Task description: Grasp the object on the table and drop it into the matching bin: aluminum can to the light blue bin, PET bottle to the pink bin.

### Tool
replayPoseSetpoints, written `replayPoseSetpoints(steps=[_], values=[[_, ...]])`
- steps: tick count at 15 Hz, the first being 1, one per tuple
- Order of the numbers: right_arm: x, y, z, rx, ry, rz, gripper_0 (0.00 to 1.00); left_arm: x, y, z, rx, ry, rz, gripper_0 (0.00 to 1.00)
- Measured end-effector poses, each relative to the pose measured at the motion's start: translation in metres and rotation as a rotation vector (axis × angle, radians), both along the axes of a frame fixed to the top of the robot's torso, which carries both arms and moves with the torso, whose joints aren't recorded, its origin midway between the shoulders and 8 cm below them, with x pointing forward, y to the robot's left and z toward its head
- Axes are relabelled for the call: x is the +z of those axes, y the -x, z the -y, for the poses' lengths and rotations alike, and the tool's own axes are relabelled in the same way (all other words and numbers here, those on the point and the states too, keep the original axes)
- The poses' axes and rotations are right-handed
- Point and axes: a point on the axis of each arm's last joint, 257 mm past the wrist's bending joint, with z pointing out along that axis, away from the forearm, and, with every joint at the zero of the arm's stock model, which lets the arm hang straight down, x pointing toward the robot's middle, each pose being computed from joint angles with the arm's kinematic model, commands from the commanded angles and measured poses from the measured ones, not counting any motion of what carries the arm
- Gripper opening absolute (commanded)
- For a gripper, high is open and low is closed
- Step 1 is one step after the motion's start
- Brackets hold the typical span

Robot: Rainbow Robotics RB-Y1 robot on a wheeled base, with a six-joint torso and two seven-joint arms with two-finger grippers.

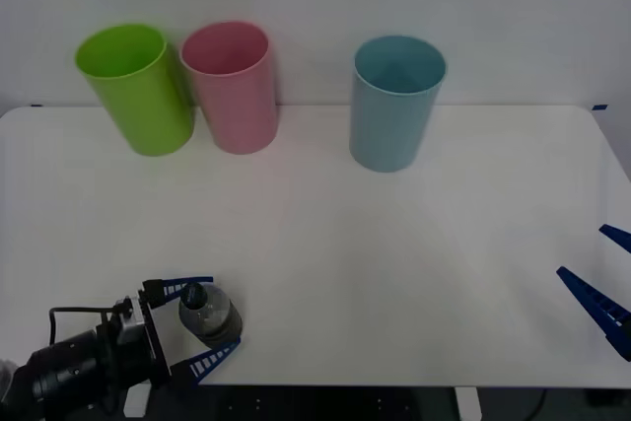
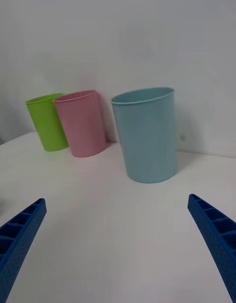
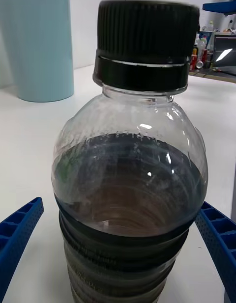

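Observation:
The PET bottle (image 1: pixel 209 315), small and clear with a black cap and dark contents, stands upright near the front left edge of the white table (image 1: pixel 394 244). My left gripper (image 1: pixel 197 324) is open around it, one blue finger on each side. In the left wrist view the bottle (image 3: pixel 129 175) is close up between the fingers (image 3: pixel 19 234); one side shows a gap. The pink bin (image 1: pixel 234 86) stands at the back left, and the light blue bin (image 1: pixel 394 105) at the back centre. My right gripper (image 1: pixel 582 250) hangs open at the table's right edge.
A lime green bin (image 1: pixel 138 91) stands just left of the pink bin, almost touching it. The right wrist view shows the light blue bin (image 2: pixel 146 136), pink bin (image 2: pixel 82 123) and green bin (image 2: pixel 46 121) against the white wall. Bare tabletop lies between bottle and bins.

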Motion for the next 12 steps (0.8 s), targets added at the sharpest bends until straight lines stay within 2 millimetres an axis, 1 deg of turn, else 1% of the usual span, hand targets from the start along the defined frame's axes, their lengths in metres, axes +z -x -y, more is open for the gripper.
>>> replayPoseSetpoints(steps=[1, 2, 3, 9, 12], values=[[0.0, 0.0, 0.0, 0.0, 0.0, 0.0, 1.0, 0.0, 0.0, 0.0, 0.0, 0.0, 0.001, 0.28], [0.0, 0.0, 0.0, 0.0, 0.0, 0.0, 1.0, 0.001, -0.001, 0.0, 0.0, 0.0, 0.002, 0.09], [0.0, 0.0, 0.0, 0.0, 0.0, 0.0, 1.0, 0.001, -0.001, -0.001, 0.001, -0.002, 0.004, 0.0], [0.0, 0.0, 0.0, 0.0, 0.0, 0.0, 1.0, 0.004, -0.006, -0.006, 0.017, -0.001, 0.008, 0.0], [0.0, 0.0, 0.0, 0.0, 0.0, 0.0, 1.0, 0.009, -0.012, -0.005, 0.016, 0.004, 0.016, 0.0]])
